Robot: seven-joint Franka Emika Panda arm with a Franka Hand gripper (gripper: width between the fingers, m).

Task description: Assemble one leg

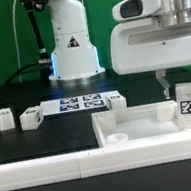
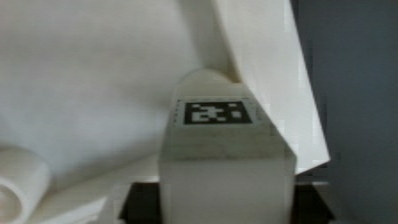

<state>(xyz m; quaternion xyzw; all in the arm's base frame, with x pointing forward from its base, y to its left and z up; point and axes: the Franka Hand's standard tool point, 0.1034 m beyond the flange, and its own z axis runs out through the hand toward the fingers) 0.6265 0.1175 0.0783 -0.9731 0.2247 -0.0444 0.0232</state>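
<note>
Our hand (image 1: 182, 86) pinches the leg (image 1: 187, 105) and holds it upright over the tray's (image 1: 140, 128) corner on the exterior view's right. We think we are screwing the leg into its hole. Next we must turn it, let go and grip it again. Other small blocks (image 1: 30, 117) wait on the tabletop (image 1: 30, 140).

Green bg w/ black cables (image 1: 22, 66) behind a black tabletop (image 1: 51, 142), dim light.

You see a white leg (image 1: 187, 101) with a black-and-white square tag (image 2: 217, 112), a white tray (image 1: 140, 128), a black table (image 1: 40, 139).
</note>
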